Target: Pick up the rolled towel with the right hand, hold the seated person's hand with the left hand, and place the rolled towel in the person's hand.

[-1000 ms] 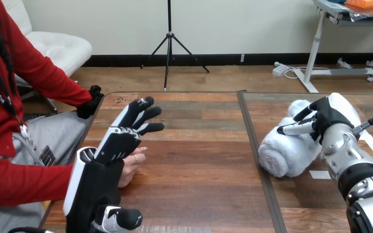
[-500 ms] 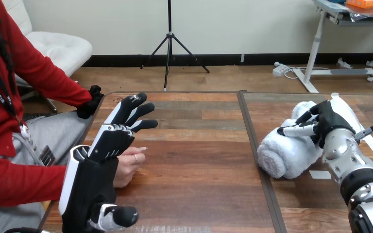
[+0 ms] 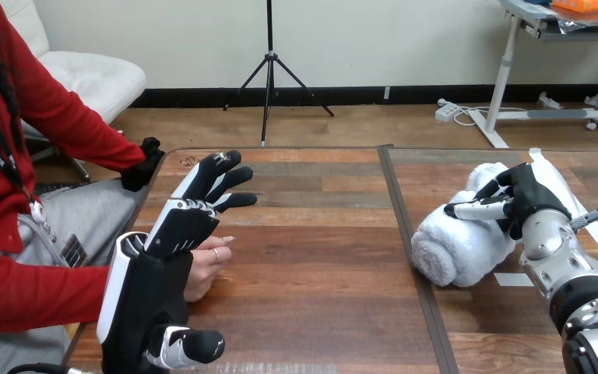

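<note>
wooden table (image 3: 319, 265): rolled towel (image 3: 452, 245) lies on its right half, long axis near-left to far-right, well apart from the person's hand (image 3: 206, 265). right hand (image 3: 525, 195) is nearer, on the towel's far end, fingers curled round it, thumb along the side. left hand (image 3: 179, 226) is over the person's hand, fingers straight, holding nothing.

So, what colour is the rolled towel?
The towel is white, clearest in the head view.
</note>
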### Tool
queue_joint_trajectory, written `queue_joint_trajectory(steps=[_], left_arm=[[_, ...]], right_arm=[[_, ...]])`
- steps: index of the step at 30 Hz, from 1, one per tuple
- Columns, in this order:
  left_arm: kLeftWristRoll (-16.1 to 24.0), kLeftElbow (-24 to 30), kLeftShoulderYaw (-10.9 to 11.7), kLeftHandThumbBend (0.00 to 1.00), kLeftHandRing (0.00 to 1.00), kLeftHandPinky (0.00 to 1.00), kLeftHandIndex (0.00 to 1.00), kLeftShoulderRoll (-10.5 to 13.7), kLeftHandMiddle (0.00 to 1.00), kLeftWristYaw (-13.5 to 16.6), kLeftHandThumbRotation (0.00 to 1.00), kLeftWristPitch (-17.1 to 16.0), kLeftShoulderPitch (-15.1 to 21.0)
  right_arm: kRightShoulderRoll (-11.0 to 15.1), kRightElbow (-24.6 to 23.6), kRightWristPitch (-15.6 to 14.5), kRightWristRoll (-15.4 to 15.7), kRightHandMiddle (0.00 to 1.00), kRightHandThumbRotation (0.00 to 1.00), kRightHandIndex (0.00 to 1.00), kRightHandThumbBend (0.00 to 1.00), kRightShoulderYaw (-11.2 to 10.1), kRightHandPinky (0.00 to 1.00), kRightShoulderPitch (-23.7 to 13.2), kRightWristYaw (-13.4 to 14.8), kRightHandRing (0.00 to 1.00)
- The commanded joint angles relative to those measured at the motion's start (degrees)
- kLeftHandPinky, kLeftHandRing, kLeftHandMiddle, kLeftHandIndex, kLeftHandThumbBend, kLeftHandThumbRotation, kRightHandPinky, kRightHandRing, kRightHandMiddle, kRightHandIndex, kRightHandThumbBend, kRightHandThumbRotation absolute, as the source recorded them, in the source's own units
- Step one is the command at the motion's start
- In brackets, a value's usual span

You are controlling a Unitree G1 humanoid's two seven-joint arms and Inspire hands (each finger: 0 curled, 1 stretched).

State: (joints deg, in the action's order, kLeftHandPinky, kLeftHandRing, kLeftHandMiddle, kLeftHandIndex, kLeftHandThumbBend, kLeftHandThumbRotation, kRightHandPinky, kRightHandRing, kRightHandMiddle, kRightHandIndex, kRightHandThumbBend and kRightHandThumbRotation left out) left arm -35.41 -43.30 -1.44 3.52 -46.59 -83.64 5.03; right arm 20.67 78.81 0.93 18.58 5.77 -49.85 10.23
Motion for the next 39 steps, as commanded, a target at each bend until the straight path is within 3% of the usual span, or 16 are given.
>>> queue_joint_trajectory(steps=[1, 4, 10, 16, 28, 32, 39], left_arm=[[-0.4, 1.3, -0.3, 0.96, 0.87, 0.77, 0.91, 0.7, 0.91, 0.0, 0.8, 0.1, 3.6], [0.2, 1.3, -0.1, 0.97, 0.87, 0.77, 0.91, 0.8, 0.91, 0.2, 0.79, 0.2, 3.5], [0.8, 0.8, 0.3, 0.97, 0.87, 0.76, 0.91, 1.0, 0.91, 0.7, 0.8, -0.6, 3.8], [0.7, 1.5, 0.1, 0.97, 0.87, 0.76, 0.9, 0.9, 0.91, 0.9, 0.8, 0.5, 3.5], [0.1, 2.1, -0.4, 0.96, 0.87, 0.77, 0.9, 1.2, 0.91, 0.4, 0.79, 1.2, 3.3], [0.3, 1.7, -0.2, 0.96, 0.87, 0.77, 0.9, 1.1, 0.91, 0.5, 0.78, 0.7, 3.6], [0.5, 1.7, -0.2, 0.95, 0.87, 0.77, 0.9, 1.1, 0.91, 0.6, 0.79, 0.9, 3.3]], right_arm=[[-0.2, -2.4, 4.4, -1.1, 0.18, 0.0, 0.19, 0.71, -1.0, 0.06, -0.2, -1.5, 0.12], [-0.1, -2.5, 5.9, -2.4, 0.18, 0.0, 0.18, 0.7, -2.0, 0.06, -0.1, -2.1, 0.11], [0.2, -2.8, 7.2, -2.2, 0.17, 0.0, 0.18, 0.66, -1.9, 0.05, -0.4, -2.1, 0.11], [0.5, -3.4, 10.4, -2.7, 0.17, 0.0, 0.18, 0.64, -2.4, 0.05, -0.3, -2.4, 0.11], [0.7, -4.3, 15.4, -3.4, 0.14, 0.0, 0.14, 0.63, -3.1, 0.04, -0.1, -1.7, 0.09], [0.9, -4.8, 19.0, -4.0, 0.14, 0.0, 0.14, 0.64, -3.5, 0.04, 0.4, -2.1, 0.09], [1.2, -5.3, 21.4, -3.4, 0.13, 0.0, 0.12, 0.63, -3.2, 0.05, 0.6, -1.5, 0.09]])
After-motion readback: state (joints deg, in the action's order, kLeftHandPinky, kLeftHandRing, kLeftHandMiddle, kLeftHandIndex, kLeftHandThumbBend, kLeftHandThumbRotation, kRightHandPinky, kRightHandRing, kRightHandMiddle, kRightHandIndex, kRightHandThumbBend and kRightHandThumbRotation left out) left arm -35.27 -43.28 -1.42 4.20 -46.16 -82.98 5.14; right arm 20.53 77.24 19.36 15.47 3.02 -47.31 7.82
